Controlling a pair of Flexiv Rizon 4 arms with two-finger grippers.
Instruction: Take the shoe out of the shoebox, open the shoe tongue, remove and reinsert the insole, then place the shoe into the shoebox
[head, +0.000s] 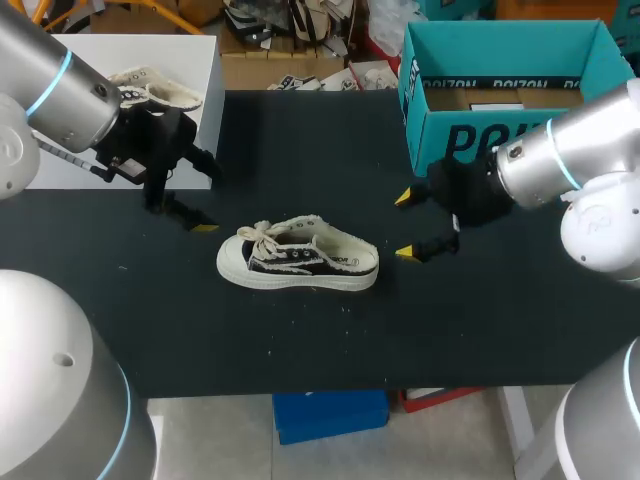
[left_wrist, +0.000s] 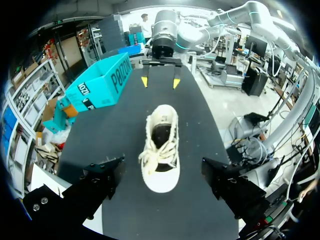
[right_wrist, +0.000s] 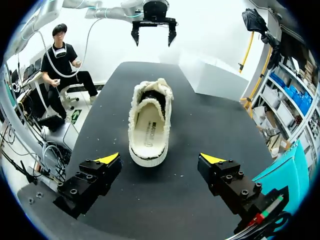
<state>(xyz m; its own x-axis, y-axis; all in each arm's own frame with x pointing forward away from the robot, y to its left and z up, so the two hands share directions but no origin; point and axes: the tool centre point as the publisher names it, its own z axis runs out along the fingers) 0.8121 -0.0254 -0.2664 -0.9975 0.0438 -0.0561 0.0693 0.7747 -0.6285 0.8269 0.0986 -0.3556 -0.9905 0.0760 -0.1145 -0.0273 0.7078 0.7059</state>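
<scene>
On the surface (head: 300, 340), the shoe (head: 298, 262) is lying on its sole between the left tool (head: 205, 198) and the right tool (head: 404, 225), toe toward the left. Both are hovering with fingers apart, gripping nothing. The shoebox (head: 470, 140) is standing open near the right tool.

**A robotics lab bench**

You are in a robotics lab, not a home or a shop. Your left arm (head: 60, 85) and right arm (head: 565, 160), grey machine arms with blue-lit rings, come in over a matte black table (head: 300, 340). A single shoe (head: 300, 258) and its teal shoebox (head: 500, 60) sit there like test pieces
</scene>
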